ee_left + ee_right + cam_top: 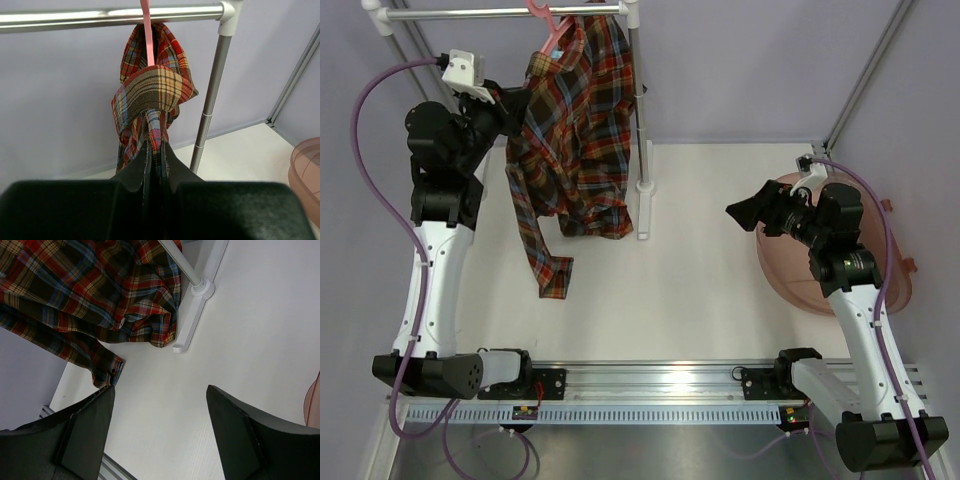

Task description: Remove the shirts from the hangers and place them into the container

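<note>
Top view, shirt: the plaid shirt (pixel 575 130) hangs bunched from the rack at the far left of the table (pixel 700 300). One sleeve (pixel 545 255) trails lower than the rest.
Top view, hanger: the pink hanger (pixel 544 20) is hooked over the metal rail (pixel 490 13). Only its hook and neck show above the collar.
Top view, left gripper: the left gripper (pixel 518 102) is raised to the shirt's left edge, its tips buried in the cloth.
Top view, right gripper: the right gripper (pixel 745 207) hovers over bare table with its jaws parted, near the tub and well apart from the shirt.
Top view, tub: the pinkish tub (pixel 895 285) sits at the table's right edge, partly hidden under the right arm.
Left wrist, grip: the two fingers (pixel 132 175) are pressed together, with a fold of plaid cloth pinched between them.
Left wrist, shirt: above the pinch the cloth gathers into a tight bunch below the rail. The hanger's pink strip rises from the bunch to the rail.
Left wrist, rack: a white-capped post (pixel 210 100) runs down from the rail's right end to the table.
Left wrist, tub: part of its rim shows low at the right edge.
Right wrist, grip: the two fingers (pixel 85 430) stand wide apart with only table between them, so they hold nothing.
Right wrist, shirt: plaid fills the upper left, and the cuff (pixel 107 371) is its lowest point.
Right wrist, rack: the white foot (pixel 192 315) rests on the table just right of the shirt's hem.
Right wrist, tub: a sliver of it shows at the right edge.
</note>
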Robot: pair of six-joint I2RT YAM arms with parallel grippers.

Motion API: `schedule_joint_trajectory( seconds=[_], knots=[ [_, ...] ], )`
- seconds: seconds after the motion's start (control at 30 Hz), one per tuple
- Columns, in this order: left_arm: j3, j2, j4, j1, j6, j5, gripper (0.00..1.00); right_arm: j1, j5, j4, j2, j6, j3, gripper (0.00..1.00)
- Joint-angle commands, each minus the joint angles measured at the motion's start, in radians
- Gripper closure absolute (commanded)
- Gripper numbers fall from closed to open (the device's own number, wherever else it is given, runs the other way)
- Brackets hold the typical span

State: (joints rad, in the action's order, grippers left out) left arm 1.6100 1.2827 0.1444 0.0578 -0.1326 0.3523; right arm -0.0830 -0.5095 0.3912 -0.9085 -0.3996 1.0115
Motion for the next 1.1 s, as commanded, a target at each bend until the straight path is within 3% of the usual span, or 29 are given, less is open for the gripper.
schedule_joint_trajectory(
  seconds=[0.0, 0.17, 0.33, 0.47, 0.63, 1.07],
  knots=[
    [0.062, -0.069, -0.12, 0.001, -0.006, 0.001, 1.0, -0.011, -0.004, 0.005, -0.006, 0.015, 0.045, 0.18],
    [0.019, -0.166, 0.038, 0.002, 0.008, -0.062, 1.0, -0.014, 0.002, 0.006, -0.009, 0.021, 0.048, 0.14],
    [-0.097, -0.376, 0.212, 0.002, 0.021, -0.145, 1.0, -0.041, -0.015, 0.021, -0.018, 0.027, 0.073, 0.11],
    [-0.139, -0.486, 0.368, 0.002, -0.005, -0.15, 1.0, -0.154, 0.012, 0.067, -0.059, 0.045, 0.139, 0.11],
    [-0.251, -0.595, 0.465, 0.002, -0.094, -0.069, 1.0, -0.398, 0.158, 0.135, -0.125, 0.082, 0.28, 0.12],
    [-0.384, -0.753, 0.566, 0.002, -0.251, 0.178, 1.0, -0.595, 0.175, 0.169, -0.334, 0.116, 0.573, 0.19]
  ],
)
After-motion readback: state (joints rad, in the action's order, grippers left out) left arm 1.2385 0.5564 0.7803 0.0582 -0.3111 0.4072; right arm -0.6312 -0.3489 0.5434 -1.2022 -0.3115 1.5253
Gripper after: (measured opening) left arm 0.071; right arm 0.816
